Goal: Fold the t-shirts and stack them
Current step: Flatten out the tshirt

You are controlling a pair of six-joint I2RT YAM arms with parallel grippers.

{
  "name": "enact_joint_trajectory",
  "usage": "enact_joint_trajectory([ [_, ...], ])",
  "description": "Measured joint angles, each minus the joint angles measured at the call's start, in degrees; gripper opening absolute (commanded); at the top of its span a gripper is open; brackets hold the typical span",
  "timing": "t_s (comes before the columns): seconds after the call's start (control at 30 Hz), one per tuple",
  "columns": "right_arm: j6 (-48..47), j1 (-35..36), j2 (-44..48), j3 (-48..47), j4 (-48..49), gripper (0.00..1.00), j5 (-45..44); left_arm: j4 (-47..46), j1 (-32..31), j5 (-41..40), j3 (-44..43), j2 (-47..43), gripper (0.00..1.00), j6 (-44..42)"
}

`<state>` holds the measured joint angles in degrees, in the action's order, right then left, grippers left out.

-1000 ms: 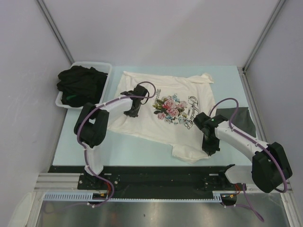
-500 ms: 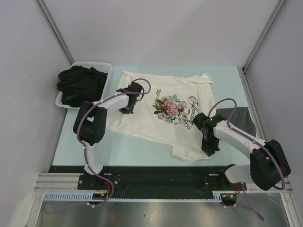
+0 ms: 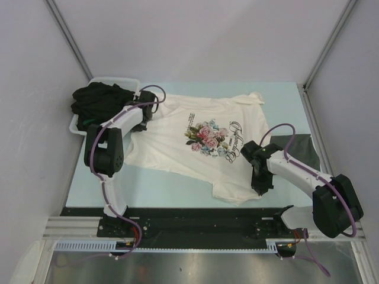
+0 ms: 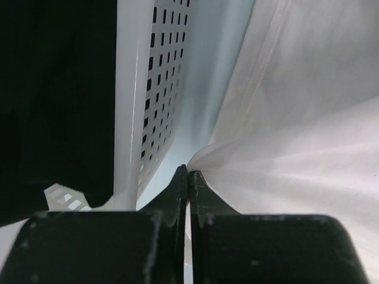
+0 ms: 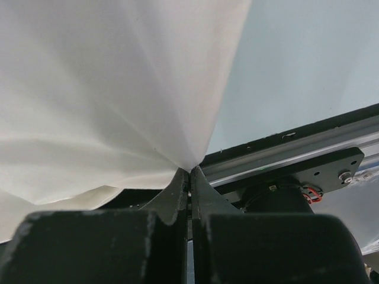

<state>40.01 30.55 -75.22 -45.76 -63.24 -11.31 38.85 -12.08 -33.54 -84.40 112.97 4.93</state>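
Evidently mid-spread, the left end effector (image 4: 187,171) and right end effector (image 5: 189,172) each pinch the cream shirt (image 3: 172,148); next, it likely needs laying flat.

Soft matt cloth on the cream t-shirt (image 3: 169,148), hem neatly stitched. Far left, the white tub (image 4: 133,89) is smooth perforated plastic with a faint sheen; black tees (image 3: 95,103) inside, matt cloth. The counter (image 3: 172,192) looks smooth and matt.

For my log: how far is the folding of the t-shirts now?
Done: one dark tee folded, at the right. In hand: cream tee lies spread, left tool and right tool each shut on an edge. Left: folding it, then the black tees in the tub.
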Motion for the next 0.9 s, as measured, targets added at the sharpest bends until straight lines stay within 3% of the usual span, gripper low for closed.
enact_joint_trajectory([
  [0.13, -0.20, -0.02, -0.22, 0.00, 0.24, 0.00, 0.22, 0.85, 0.35, -0.59, -2.38, 2.27, 0.02, -0.52],
  [0.2, -0.24, 0.00, -0.24, 0.00, 0.31, 0.00, 0.24, 0.87, 0.37, -0.59, -2.82, 3.43, 0.17, -0.61],
  [0.4, -0.63, 0.00, -0.33, 0.00, 0.31, 0.00, 0.22, 2.01, 0.37, -0.61, -2.62, 4.15, 0.29, -0.90],
  [0.67, -0.92, 0.00, -0.44, 0.00, 0.33, 0.00, 0.28, 2.80, -0.52, -0.63, 1.40, -3.82, 0.33, -0.81],
  [0.87, -1.07, 0.00, -0.44, 0.00, 0.35, 0.00, 0.52, 3.34, -5.22, -2.36, 4.92, -12.68, 0.34, -0.37],
  [0.9, -1.07, 0.00, -0.44, 0.00, 0.35, 0.00, 0.61, 3.58, -5.88, -2.32, 6.16, -13.64, 0.39, -0.24],
])
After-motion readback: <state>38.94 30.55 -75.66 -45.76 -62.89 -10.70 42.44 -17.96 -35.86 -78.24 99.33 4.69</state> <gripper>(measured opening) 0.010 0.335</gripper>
